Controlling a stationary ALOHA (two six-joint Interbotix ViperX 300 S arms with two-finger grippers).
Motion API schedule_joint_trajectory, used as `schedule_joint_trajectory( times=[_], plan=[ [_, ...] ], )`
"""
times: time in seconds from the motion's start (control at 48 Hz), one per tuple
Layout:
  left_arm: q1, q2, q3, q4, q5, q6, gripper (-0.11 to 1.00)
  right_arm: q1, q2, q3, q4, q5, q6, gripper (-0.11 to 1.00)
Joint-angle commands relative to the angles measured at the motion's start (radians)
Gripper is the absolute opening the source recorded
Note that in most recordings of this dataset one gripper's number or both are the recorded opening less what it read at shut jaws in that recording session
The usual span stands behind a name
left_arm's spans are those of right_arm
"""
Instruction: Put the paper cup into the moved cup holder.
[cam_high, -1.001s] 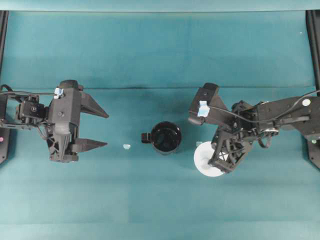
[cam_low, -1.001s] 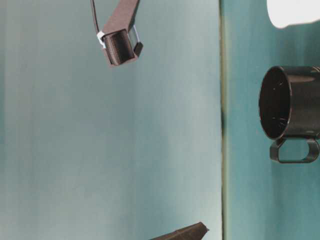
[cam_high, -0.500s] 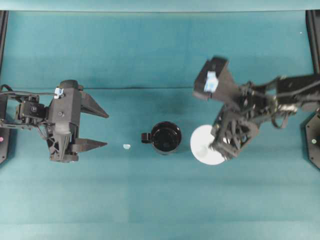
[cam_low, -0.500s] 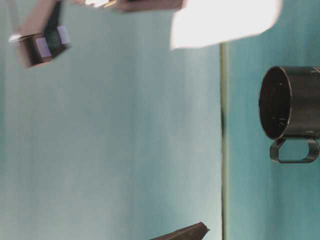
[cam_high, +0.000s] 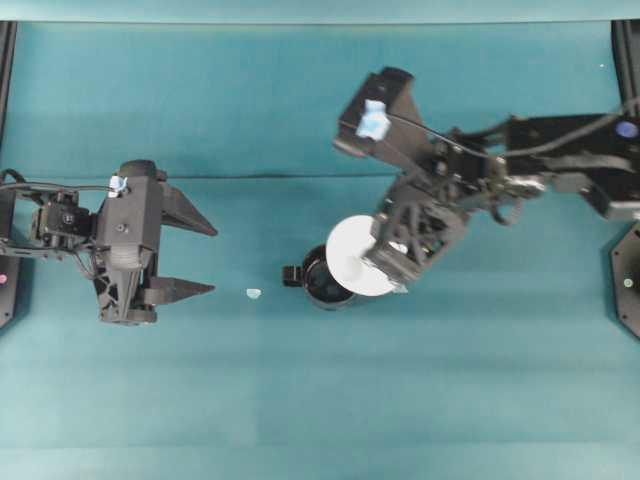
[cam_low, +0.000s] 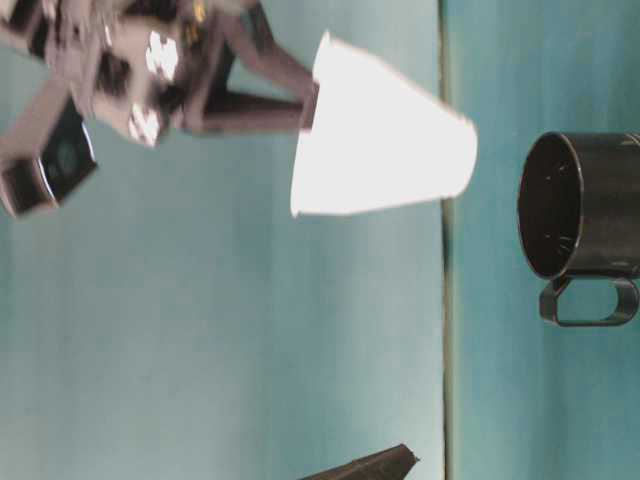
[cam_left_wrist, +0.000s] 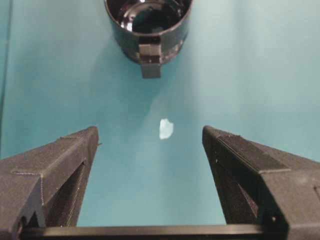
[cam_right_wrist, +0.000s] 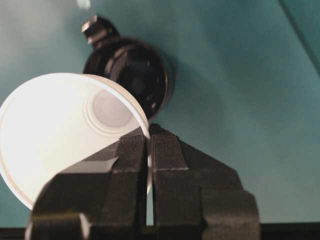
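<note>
The right gripper, fingers pinched shut on its rim, carries the white paper cup above the glossy black cup holder on the teal counter, ready for lowering, while the left gripper waits wide open

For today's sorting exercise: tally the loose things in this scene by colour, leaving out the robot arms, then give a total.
White: 3, the paper cup and two small scraps on the cloth.
Black: 1, the cup holder.
Total: 4
</note>
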Motion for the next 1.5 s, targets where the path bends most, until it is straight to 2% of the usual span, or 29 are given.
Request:
schedule_joint_trajectory(
  times=[0.0,0.584,1.48],
  plan=[
    [-0.002,-0.003,-0.014,0.003,-0.009,0.002,0.83,-0.014,0.017,-0.037,-0.002,-0.002,0.005,0.01],
    [-0.002,-0.003,-0.014,0.003,-0.009,0.002,0.83,-0.021,0.183,-0.091,0.005,-0.003,0.000,0.01],
    [-0.002,0.023,-0.023,0.003,-0.012,0.002,0.83,0.009,0.242,-0.077,0.000,-0.021,-0.002,0.01]
  ],
)
